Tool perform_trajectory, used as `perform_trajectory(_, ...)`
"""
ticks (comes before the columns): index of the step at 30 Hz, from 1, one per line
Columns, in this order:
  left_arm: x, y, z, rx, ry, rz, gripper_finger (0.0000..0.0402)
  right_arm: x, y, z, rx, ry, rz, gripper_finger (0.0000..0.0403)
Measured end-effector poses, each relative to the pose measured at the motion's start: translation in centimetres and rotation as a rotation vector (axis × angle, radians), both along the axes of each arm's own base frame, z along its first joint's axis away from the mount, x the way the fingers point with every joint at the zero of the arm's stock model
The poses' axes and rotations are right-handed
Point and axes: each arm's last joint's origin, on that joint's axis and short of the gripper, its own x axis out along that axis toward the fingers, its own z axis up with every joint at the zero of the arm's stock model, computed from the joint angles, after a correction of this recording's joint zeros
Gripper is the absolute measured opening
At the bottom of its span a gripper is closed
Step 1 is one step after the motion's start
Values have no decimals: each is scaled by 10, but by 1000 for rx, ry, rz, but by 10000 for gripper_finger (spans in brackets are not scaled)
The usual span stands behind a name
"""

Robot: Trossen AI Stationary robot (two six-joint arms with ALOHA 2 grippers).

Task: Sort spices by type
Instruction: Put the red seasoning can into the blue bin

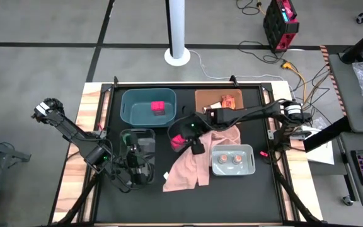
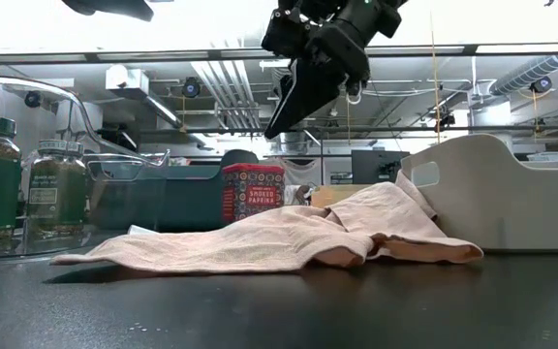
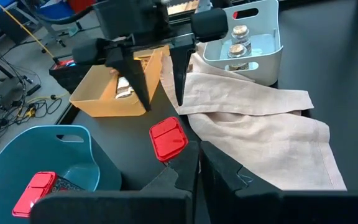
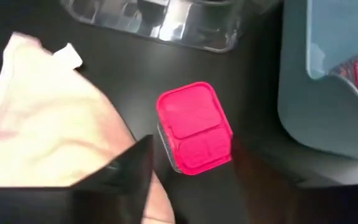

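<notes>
The left gripper (image 1: 135, 169) sits closed and empty over the clear plastic bin (image 1: 145, 135) holding jars with green labels and dark lids (image 2: 54, 194). Right of it, a bright pink square box with a hinged lid (image 4: 194, 127) stands on the black mat beside the pink cloth (image 1: 194, 165). The right gripper (image 1: 183, 140) hovers above it, fingers apart, gripping nothing. Clear glass jars with cork tops (image 1: 228, 159) occupy the grey bin (image 1: 249, 169).

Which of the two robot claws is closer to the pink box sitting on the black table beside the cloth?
The right. The right gripper hangs directly above the pink box, fingers open. The left gripper sits off to the side, over the clear bin, shut.
</notes>
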Motion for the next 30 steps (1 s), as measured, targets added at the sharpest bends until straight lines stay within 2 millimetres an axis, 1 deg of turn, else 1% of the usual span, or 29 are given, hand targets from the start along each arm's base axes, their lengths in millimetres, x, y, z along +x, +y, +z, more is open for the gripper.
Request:
perform_trajectory(4, 0, 0, 0, 0, 0, 0, 0, 1, -1, 0, 5, -14, -15, 273)
perform_trajectory(7, 0, 0, 0, 1, 0, 2, 0, 4, -1, -5, -12, -29, 6, 311)
perform_trajectory(9, 0, 0, 0, 2, 0, 3, 0, 7, -1, -10, -11, -29, 6, 328)
perform_trajectory(12, 0, 0, 0, 2, -1, 3, 0, 14, -1, -25, -16, -11, 13, 344)
perform_trajectory(15, 1, 0, 0, -1, -5, 3, 0, 20, -2, -43, -26, 22, 19, 352)
perform_trajectory(19, 1, 0, 0, -2, -6, 3, 0, 24, -4, -60, -80, 64, 4, 353)
perform_trajectory(21, 1, 0, 0, -2, -6, 3, 0, 25, -4, -65, -89, 75, 15, 348)
perform_trajectory(24, 1, 0, 0, -2, -6, 4, 0, 25, -4, -65, -93, 71, 22, 330)
perform_trajectory(27, 1, 0, 0, -2, -6, 4, 0, 25, -4, -62, -94, 60, 22, 296)
perform_trajectory(30, 1, 0, 0, -2, -7, 4, 0, 25, -4, -56, -94, 44, 20, 239)
